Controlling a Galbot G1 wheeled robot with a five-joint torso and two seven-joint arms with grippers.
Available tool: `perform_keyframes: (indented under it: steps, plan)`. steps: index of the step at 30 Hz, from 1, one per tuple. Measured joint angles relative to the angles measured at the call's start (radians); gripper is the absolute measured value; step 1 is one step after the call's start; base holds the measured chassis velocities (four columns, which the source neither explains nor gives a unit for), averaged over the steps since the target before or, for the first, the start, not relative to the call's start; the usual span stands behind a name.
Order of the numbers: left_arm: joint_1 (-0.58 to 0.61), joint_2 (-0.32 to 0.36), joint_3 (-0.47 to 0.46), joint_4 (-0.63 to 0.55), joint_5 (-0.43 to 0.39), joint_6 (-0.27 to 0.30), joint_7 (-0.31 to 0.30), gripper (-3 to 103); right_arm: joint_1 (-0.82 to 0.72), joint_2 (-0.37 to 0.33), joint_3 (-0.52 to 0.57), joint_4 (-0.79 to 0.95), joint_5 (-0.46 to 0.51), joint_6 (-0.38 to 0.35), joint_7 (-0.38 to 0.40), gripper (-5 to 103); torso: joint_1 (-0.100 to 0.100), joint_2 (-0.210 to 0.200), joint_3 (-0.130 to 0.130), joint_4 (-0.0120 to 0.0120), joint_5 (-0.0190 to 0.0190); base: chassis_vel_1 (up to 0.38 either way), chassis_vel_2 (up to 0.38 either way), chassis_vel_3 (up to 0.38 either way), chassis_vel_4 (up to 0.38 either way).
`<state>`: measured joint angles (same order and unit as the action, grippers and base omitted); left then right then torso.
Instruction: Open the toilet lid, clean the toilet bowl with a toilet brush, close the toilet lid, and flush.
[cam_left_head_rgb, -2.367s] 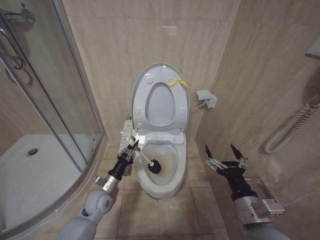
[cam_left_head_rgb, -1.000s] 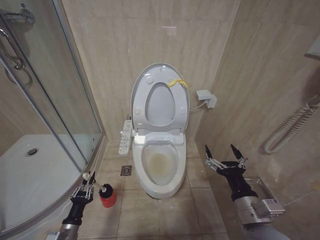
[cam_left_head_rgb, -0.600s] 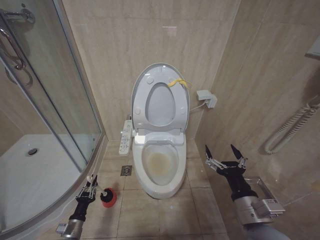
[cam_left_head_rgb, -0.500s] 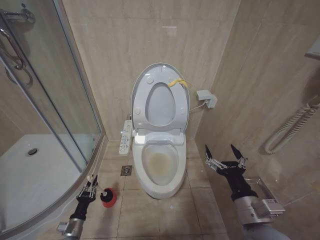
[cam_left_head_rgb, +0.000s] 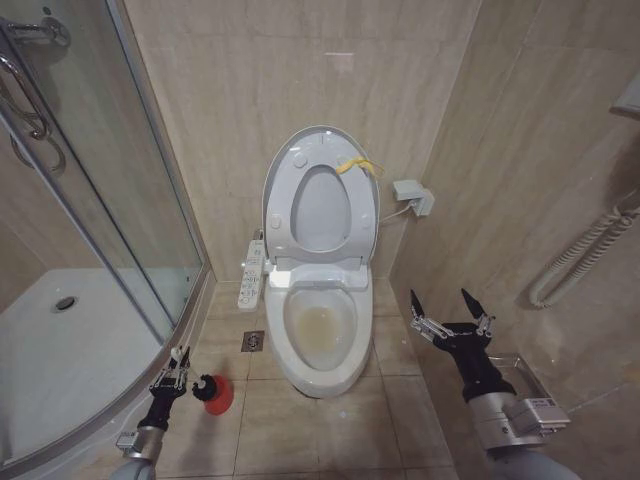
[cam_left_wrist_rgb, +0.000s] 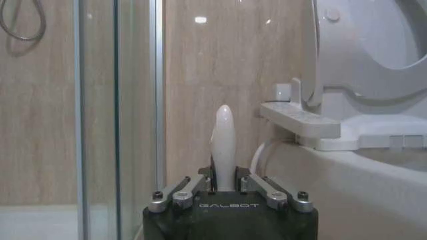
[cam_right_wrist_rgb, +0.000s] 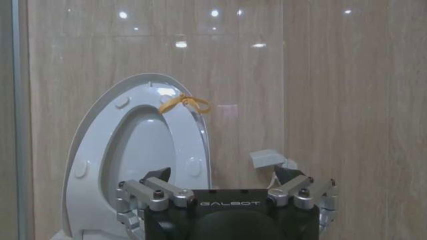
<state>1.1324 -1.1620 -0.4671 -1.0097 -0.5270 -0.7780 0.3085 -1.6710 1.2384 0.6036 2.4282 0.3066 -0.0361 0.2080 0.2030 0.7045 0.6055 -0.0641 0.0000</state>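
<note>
Your left gripper is now down by the shower rail, left of the toilet bowl, still clenched on the toilet brush, whose head has just dropped into the red cup. Scrubbing looks finished. Right gripper waits spread, right of the bowl; toilet lid stands raised, open floor between.

Toilet lid up, white, glossy, leaning on the wall tiles, yellow strap at its top rim. Toilet bowl open, white ceramic, yellowish-brown stain inside. Toilet brush in the left gripper beside the bowl, dark head down, white handle upright.
</note>
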Motion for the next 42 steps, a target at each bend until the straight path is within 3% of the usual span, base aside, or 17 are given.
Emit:
perform_keyframes:
  steps: [7,21,42]
  plan:
    - [-0.044,0.013,0.033,0.065,-0.053,-0.033,0.039,19,0.000,0.000,0.000,0.000,0.000,0.000,0.000,100,0.000,0.000,0.000,0.0002,0.0000,0.000,0.000,0.000,0.000]
    - [-0.099,-0.002,0.094,0.153,-0.122,-0.022,0.054,19,0.000,0.000,0.000,0.000,0.000,0.000,0.000,100,0.000,0.000,0.000,0.0002,0.0000,0.000,0.000,0.000,0.000]
    - [-0.132,-0.020,0.122,0.279,-0.125,-0.032,0.073,19,0.000,0.000,0.000,0.000,0.000,0.000,0.000,100,0.000,0.000,0.000,0.0000,0.0000,0.000,0.000,0.000,0.000]
